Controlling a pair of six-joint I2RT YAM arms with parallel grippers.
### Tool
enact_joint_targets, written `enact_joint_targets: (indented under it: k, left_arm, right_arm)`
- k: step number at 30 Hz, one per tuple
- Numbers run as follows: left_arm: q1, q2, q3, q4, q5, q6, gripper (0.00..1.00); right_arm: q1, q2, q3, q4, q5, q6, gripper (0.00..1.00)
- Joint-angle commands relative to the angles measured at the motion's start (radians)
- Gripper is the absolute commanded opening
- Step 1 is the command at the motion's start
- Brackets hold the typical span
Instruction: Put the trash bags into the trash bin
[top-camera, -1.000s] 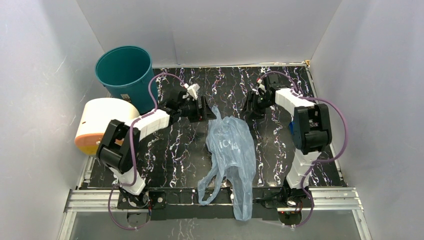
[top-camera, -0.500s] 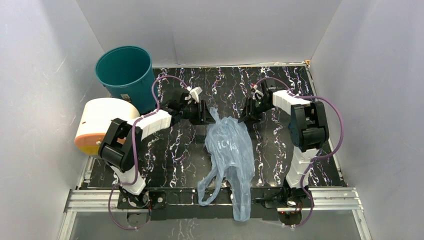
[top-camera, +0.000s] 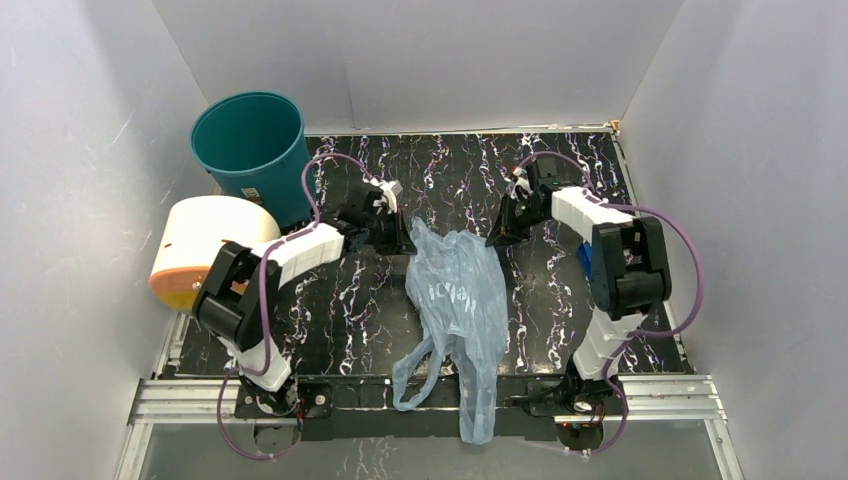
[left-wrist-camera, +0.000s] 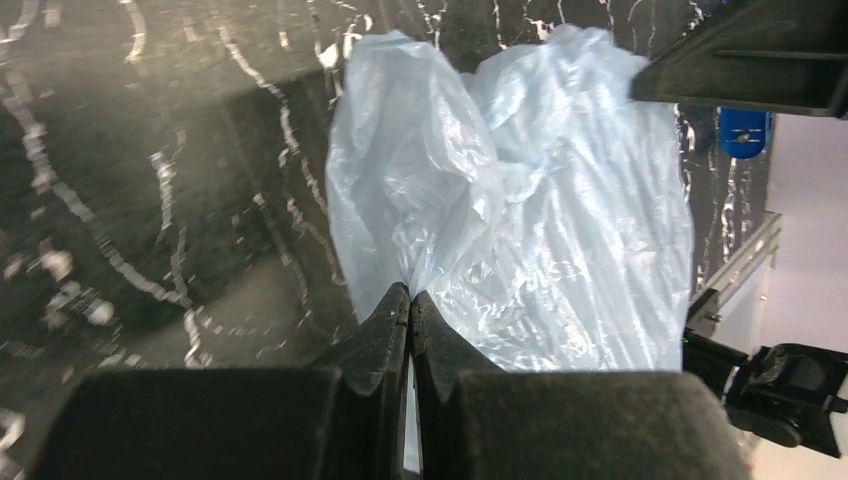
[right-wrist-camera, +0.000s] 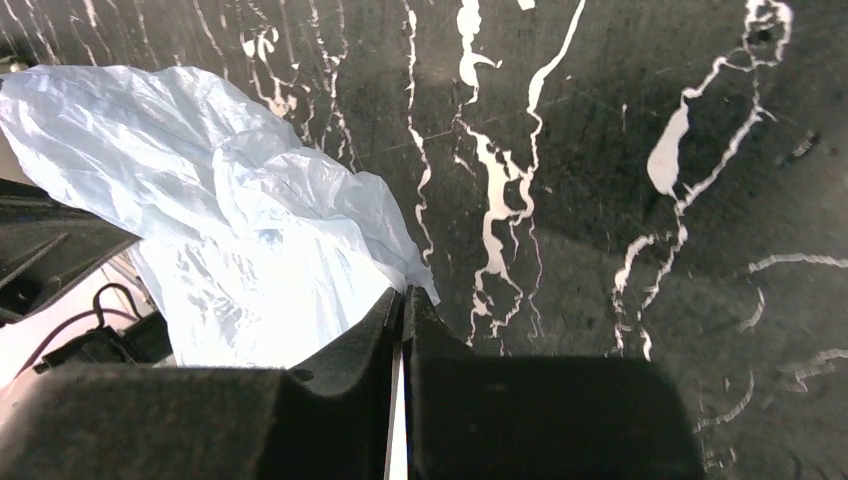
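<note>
**Q:** Where is the trash bag (top-camera: 455, 300) found?

**A:** It is laid flat at the centre of the frame on the black marbled table (top-camera: 340, 300). Its long axis is run from upper centre down to the bottom edge, where the handles are draped past the table's rim. It is seen as thin, crinkled, translucent light-blue film with white lettering.

**Q:** How are the grippers set?

**A:** The left gripper (top-camera: 408, 238) is clamped on the bag's upper left corner, with film pinched between its closed jaws. The right gripper (top-camera: 497, 235) is closed on the upper right corner.

**Q:** Where is the trash bin (top-camera: 255, 180) placed?

**A:** The teal bin is stood at upper left, well apart from the bag and beyond the left gripper. The left arm is therefore judged nearer.
</note>
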Motion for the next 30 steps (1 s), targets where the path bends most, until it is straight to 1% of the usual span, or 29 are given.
enact_joint_targets:
  k: [1, 4, 7, 9, 11, 12, 15, 17, 18, 20, 21, 22, 23, 24, 25, 28, 30]
  left_arm:
    - [0.025, -0.174, -0.032, -0.081, -0.163, 0.048, 0.0]
    - [0.056, -0.229, -0.073, -0.093, -0.187, 0.053, 0.0]
    - [0.09, -0.247, -0.127, -0.105, -0.181, 0.084, 0.0]
    - [0.134, -0.246, -0.178, -0.081, -0.131, 0.076, 0.0]
    - [0.182, -0.23, -0.208, -0.047, -0.039, 0.064, 0.0]
    - [0.187, -0.223, -0.198, -0.058, -0.02, 0.072, 0.0]
    - [0.191, -0.211, -0.147, -0.138, -0.046, 0.122, 0.0]
    - [0.193, -0.205, -0.13, -0.167, -0.031, 0.136, 0.0]
    - [0.193, -0.2, -0.125, -0.171, -0.013, 0.138, 0.03]
    - [0.193, -0.196, -0.124, -0.162, 0.019, 0.13, 0.04]
    - [0.192, -0.206, -0.134, -0.147, 0.021, 0.112, 0.07]
    - [0.192, -0.218, -0.144, -0.13, 0.024, 0.105, 0.15]
    - [0.192, -0.227, -0.152, -0.117, 0.029, 0.099, 0.31]
    - [0.193, -0.235, -0.159, -0.109, 0.038, 0.096, 0.36]
    - [0.193, -0.24, -0.162, -0.109, 0.046, 0.098, 0.37]
    - [0.192, -0.249, -0.165, -0.148, 0.044, 0.122, 0.55]
    - [0.193, -0.262, -0.178, -0.166, 0.047, 0.131, 0.59]
  right_arm:
    - [-0.011, -0.141, -0.042, 0.041, 0.062, 0.017, 0.12]
    - [-0.022, -0.219, -0.11, 0.041, 0.062, 0.017, 0.12]
    - [-0.028, -0.288, -0.176, 0.041, 0.062, 0.017, 0.12]
    - [-0.028, -0.323, -0.221, 0.041, 0.062, 0.017, 0.12]
    - [-0.029, -0.334, -0.244, 0.041, 0.062, 0.017, 0.12]
    - [-0.028, -0.335, -0.245, 0.041, 0.062, 0.017, 0.12]
    - [-0.029, -0.339, -0.247, 0.041, 0.062, 0.017, 0.12]
    - [-0.029, -0.339, -0.253, 0.041, 0.062, 0.017, 0.12]
    - [-0.031, -0.332, -0.247, 0.041, 0.062, 0.017, 0.12]
    - [-0.033, -0.297, -0.188, 0.041, 0.062, 0.017, 0.12]
    - [-0.033, -0.281, -0.151, 0.041, 0.062, 0.017, 0.12]
    - [-0.033, -0.272, -0.143, 0.041, 0.062, 0.017, 0.12]
    - [-0.032, -0.269, -0.141, 0.041, 0.062, 0.017, 0.12]
    - [-0.032, -0.263, -0.14, 0.041, 0.062, 0.017, 0.12]
    - [-0.031, -0.257, -0.142, 0.041, 0.062, 0.017, 0.12]
    - [-0.009, -0.237, -0.149, 0.041, 0.062, 0.017, 0.12]
    - [0.01, -0.206, -0.12, 0.041, 0.062, 0.017, 0.12]
